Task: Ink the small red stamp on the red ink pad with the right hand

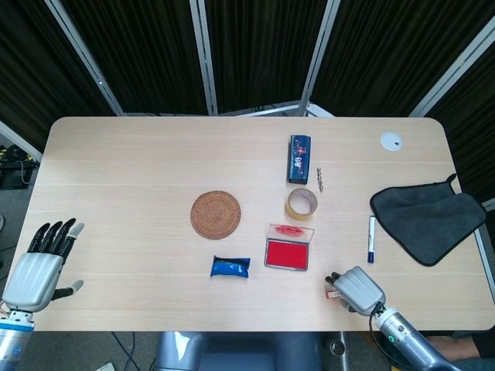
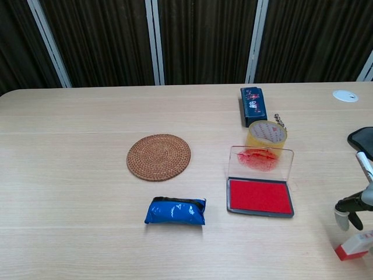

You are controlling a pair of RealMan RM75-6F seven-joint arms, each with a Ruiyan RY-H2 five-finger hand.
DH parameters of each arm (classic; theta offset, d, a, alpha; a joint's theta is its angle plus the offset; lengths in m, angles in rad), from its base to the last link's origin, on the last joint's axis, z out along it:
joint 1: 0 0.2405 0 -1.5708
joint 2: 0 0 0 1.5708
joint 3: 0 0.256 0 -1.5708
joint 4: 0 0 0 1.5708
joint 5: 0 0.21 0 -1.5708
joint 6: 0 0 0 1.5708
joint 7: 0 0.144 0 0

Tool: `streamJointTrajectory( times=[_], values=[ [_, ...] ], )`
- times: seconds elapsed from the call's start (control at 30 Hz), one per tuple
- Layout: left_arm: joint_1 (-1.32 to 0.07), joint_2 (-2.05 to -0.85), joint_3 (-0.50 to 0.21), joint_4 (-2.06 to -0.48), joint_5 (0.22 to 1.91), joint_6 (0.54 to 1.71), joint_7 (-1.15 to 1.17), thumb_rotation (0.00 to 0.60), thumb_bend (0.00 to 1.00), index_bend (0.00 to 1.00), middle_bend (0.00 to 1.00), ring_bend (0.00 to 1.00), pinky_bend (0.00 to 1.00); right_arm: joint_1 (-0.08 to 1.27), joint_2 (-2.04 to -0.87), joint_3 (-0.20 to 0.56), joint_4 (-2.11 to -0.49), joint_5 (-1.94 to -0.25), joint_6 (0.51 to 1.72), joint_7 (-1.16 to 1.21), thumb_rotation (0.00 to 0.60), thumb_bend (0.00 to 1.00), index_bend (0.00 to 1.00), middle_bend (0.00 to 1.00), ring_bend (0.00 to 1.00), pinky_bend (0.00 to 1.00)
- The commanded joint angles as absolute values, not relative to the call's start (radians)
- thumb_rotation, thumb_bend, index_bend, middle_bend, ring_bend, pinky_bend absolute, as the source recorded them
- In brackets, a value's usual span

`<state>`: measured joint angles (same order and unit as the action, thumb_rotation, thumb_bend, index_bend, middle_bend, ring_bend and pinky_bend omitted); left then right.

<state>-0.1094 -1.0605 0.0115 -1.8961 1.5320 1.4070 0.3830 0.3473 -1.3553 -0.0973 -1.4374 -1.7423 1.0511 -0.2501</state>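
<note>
Both views bright & even, light from overhead imo. Worktop [image 1: 139, 178] shows soft short shadows, no harsh glare. Dark curtains [image 2: 198, 41] bg stays murky. Everything sharp, slight wide-angle bend at head view edges.

Small red stamp [image 2: 353, 245] on its side, right of open red ink pad [image 2: 260, 196].

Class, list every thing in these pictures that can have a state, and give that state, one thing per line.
Red ink pad: lid open, standing up behind the pad.
Small red stamp: lying on the table, not lifted.
Right robot hand: over the stamp; grip cannot be told.
Left robot hand: open, fingers apart, holding nothing.
Pen: lying flat.
Grey cloth: spread out, one corner folded.
</note>
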Motion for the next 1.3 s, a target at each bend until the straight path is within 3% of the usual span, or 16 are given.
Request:
streamJointTrajectory(
  times=[0.03, 0.37, 0.6, 0.97, 1.3],
  values=[
    [-0.109, -1.059, 0.012, -1.897, 1.532, 1.408, 0.38, 0.6, 0.0, 0.0, 0.0, 0.0, 0.0, 0.349, -1.358, -0.1, -1.434, -1.737, 1.049, -0.255, 0.6, 0.24, 0.41, 0.48, 0.89, 1.0],
    [-0.11, -1.055, 0.014, -1.897, 1.532, 1.409, 0.375, 0.6, 0.0, 0.0, 0.0, 0.0, 0.0, 0.355, -1.367, -0.104, -1.432, -1.732, 1.057, -0.26, 0.6, 0.27, 0.47, 0.52, 0.89, 1.0],
    [-0.111, -1.055, 0.015, -1.896, 1.532, 1.409, 0.373, 0.6, 0.0, 0.0, 0.0, 0.0, 0.0, 0.36, -1.378, -0.11, -1.419, -1.74, 1.07, -0.252, 0.6, 0.34, 0.54, 0.58, 0.89, 1.0],
    [-0.115, -1.058, 0.015, -1.895, 1.527, 1.403, 0.377, 0.6, 0.0, 0.0, 0.0, 0.0, 0.0, 0.394, -1.351, -0.086, -1.455, -1.771, 1.116, -0.218, 0.6, 0.39, 0.55, 0.59, 0.89, 1.0],
    [-0.134, -1.064, -0.002, -1.889, 1.479, 1.372, 0.381, 0.6, 0.0, 0.0, 0.0, 0.0, 0.0, 0.54, -1.307, 0.03, -1.592, -1.684, 0.943, -0.299, 0.6, 0.46, 0.55, 0.59, 0.89, 1.0]
  ],
)
